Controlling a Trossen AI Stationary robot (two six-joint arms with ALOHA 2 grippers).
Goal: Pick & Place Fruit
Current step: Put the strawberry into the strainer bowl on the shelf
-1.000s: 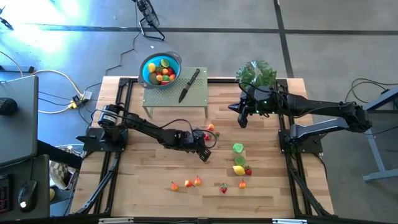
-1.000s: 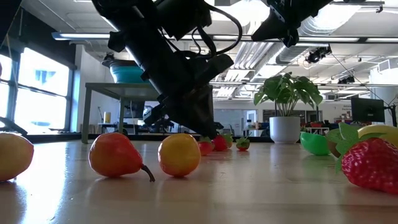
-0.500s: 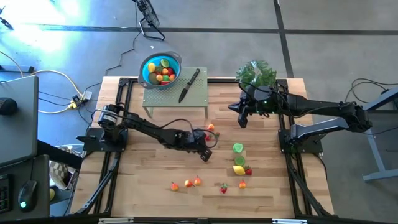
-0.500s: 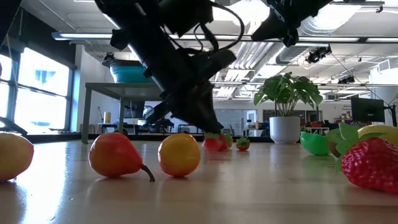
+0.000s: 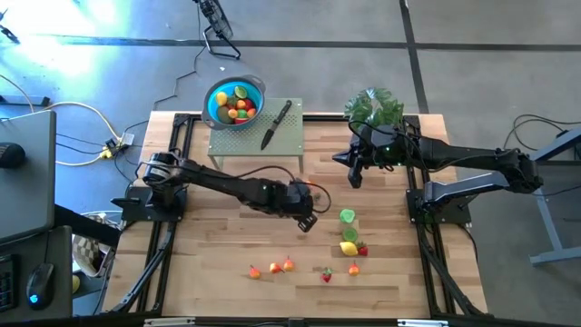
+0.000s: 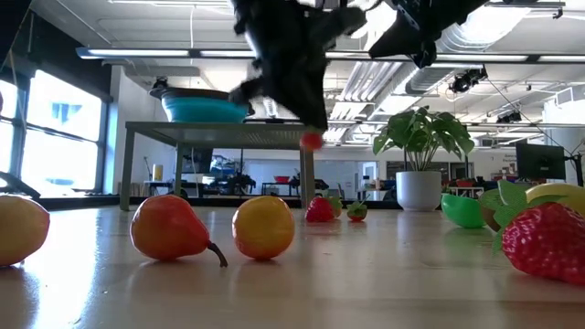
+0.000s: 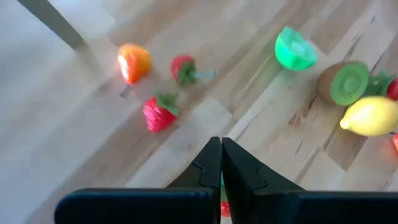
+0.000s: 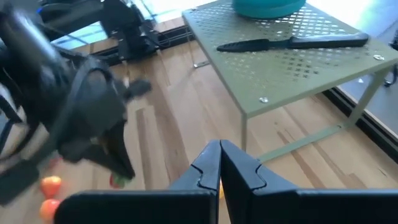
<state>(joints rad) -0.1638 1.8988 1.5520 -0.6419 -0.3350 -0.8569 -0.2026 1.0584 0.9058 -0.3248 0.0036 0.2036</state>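
My left gripper hangs over the middle of the table, shut on a small red fruit with a green top. Under it lie a strawberry, an orange piece and a red stemmed piece. Toward the right lie a green half, a kiwi half and a lemon. A pear and more fruit rest near the front edge. My right gripper hovers shut and empty at the far right, near the plant. My left gripper pinches the small red fruit between the free ends of its two fingers. The fingers slant downward from the table's left. The fruit hangs just below the fingertips, lifted clear of the table, about level with the stand's top.
A blue bowl holding fruit and a black-handled knife sit on a green perforated stand at the far edge. A potted plant stands at the far right. Bare wood lies on the table's left side.
My left gripper has risen almost straight up from the table, staying shut. The small red fruit has been lifted clear of the wood to about the stand's height. The other fruit has stayed in place.
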